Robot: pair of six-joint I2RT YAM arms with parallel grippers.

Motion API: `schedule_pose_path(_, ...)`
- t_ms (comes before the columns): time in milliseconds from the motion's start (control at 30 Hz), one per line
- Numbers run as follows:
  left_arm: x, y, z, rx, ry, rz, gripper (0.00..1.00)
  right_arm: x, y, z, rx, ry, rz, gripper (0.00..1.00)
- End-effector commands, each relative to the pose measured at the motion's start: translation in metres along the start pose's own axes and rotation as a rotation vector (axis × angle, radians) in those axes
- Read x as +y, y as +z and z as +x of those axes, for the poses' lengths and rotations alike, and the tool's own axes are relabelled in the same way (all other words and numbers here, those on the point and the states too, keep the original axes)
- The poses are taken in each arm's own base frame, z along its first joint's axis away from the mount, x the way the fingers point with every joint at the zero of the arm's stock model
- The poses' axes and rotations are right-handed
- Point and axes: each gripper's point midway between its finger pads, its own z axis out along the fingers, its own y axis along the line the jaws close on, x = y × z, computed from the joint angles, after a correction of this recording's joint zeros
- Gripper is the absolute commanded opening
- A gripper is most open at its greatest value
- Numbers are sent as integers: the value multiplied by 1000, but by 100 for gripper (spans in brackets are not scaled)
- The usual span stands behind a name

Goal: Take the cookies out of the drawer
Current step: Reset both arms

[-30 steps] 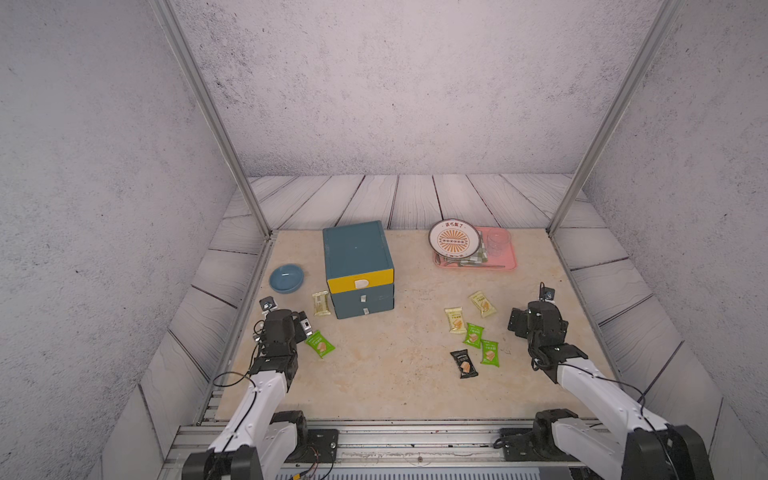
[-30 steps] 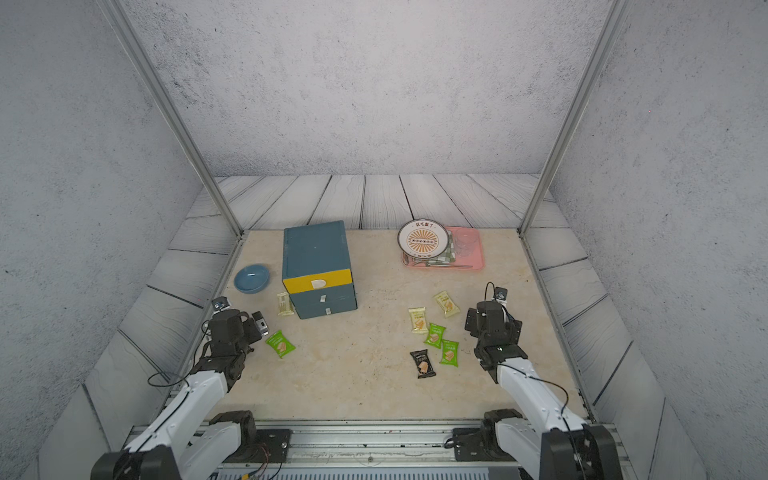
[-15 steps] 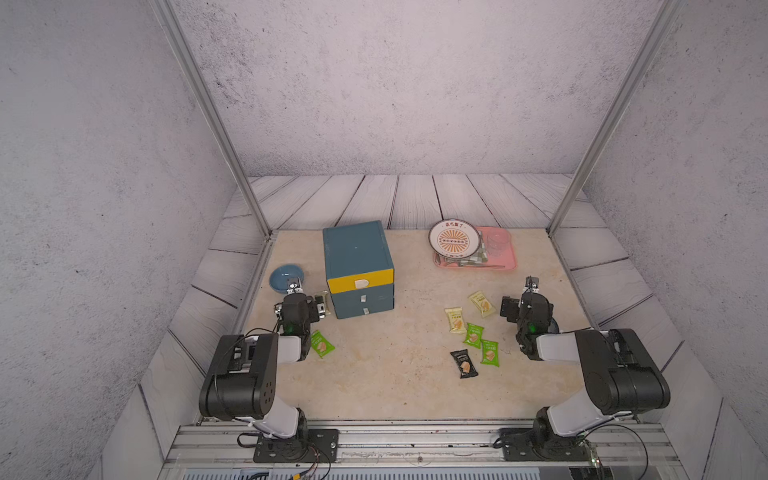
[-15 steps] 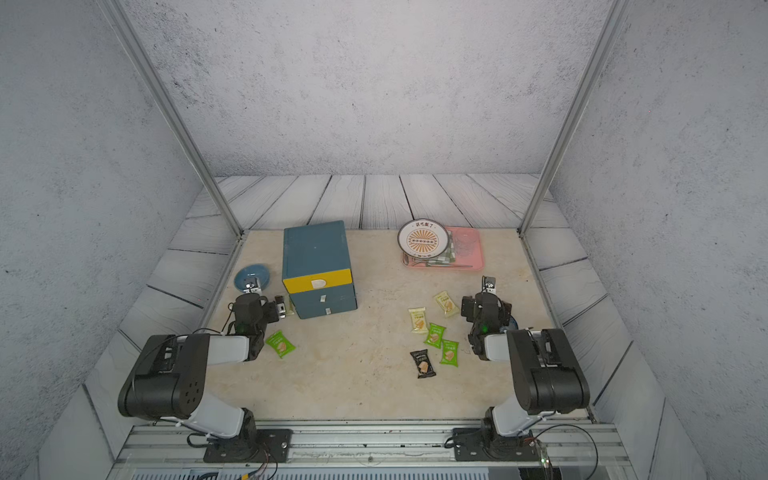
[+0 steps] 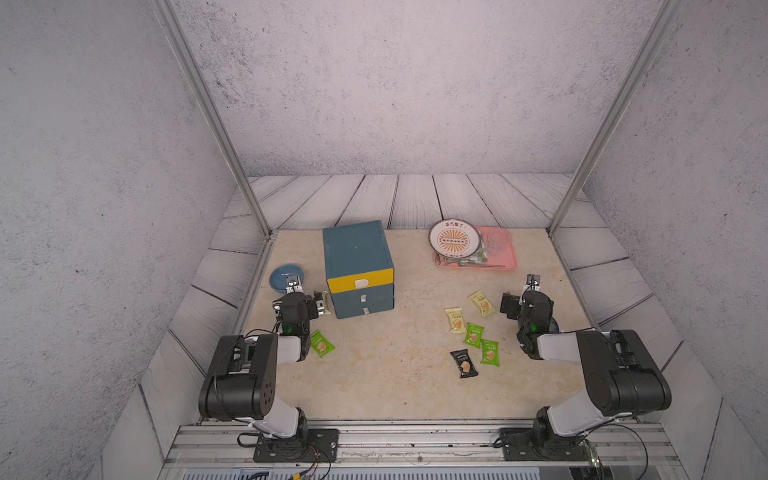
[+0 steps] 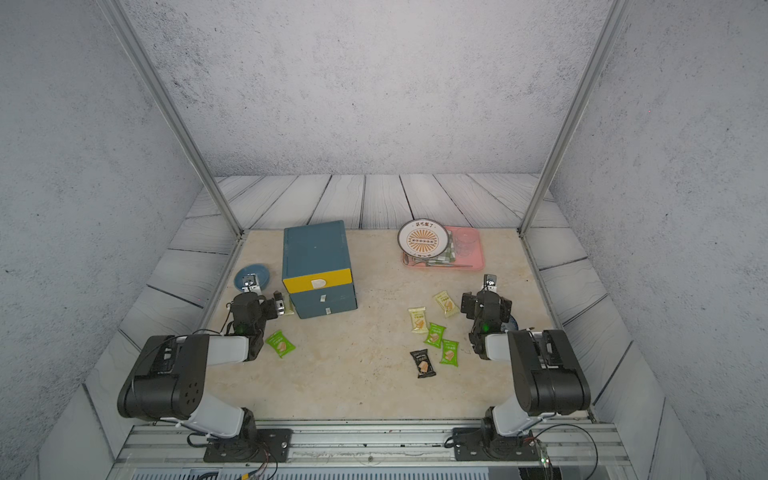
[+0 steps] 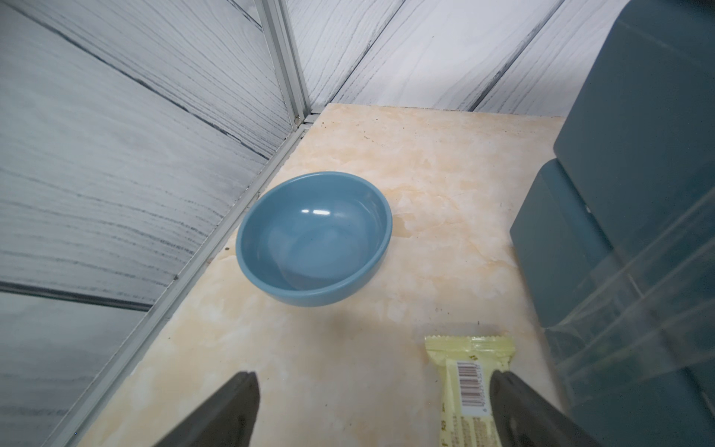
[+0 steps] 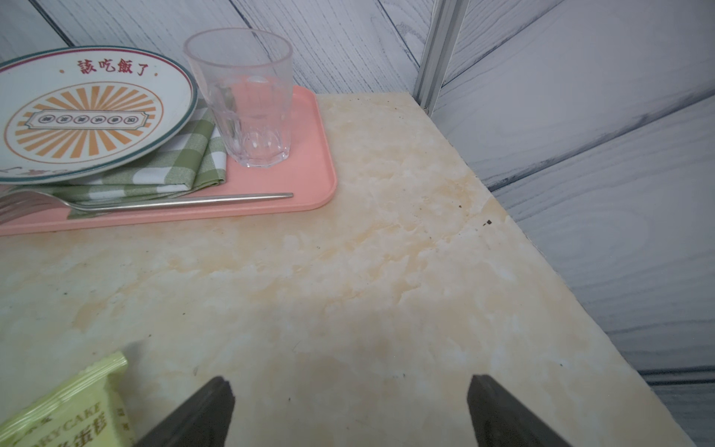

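The blue cabinet (image 5: 357, 253) has a yellow top drawer (image 5: 360, 283) and two blue ones below, all pushed in. Cookies lie on the table in both top views. Two pale yellow (image 5: 455, 320), two green (image 5: 473, 334) and a black packet (image 5: 464, 363) cluster on the right. On the left are a green one (image 5: 322, 344) and a pale yellow one (image 7: 470, 371). My left gripper (image 7: 373, 381) hangs open low over the table, one finger just over that yellow packet's edge. My right gripper (image 8: 350, 383) is open over bare table beside a yellow cookie (image 8: 73, 410).
A blue bowl (image 7: 313, 236) sits just beyond the left gripper, by the left wall. At the back right a pink tray (image 8: 309, 174) carries a plate (image 8: 93, 112), a checked cloth, a fork and a clear glass (image 8: 247, 96). Walls and metal posts close in the table.
Both arms have folded up with raised elbows, and both grippers have shifted a little toward the back. Most of this came in the first half second. Both stay open and the packets have not moved.
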Motion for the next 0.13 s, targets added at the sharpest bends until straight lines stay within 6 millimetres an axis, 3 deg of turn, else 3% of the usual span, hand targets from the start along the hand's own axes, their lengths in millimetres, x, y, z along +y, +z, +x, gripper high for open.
schedule_pose_path(0, 0, -1, -7, -16, 9, -5, 98, 2, 0, -13, -32, 15, -9, 99)
schedule_pose_path(100, 0, -1, -7, -15, 10, -5, 98, 2, -1, -14, -33, 14, -10, 99)
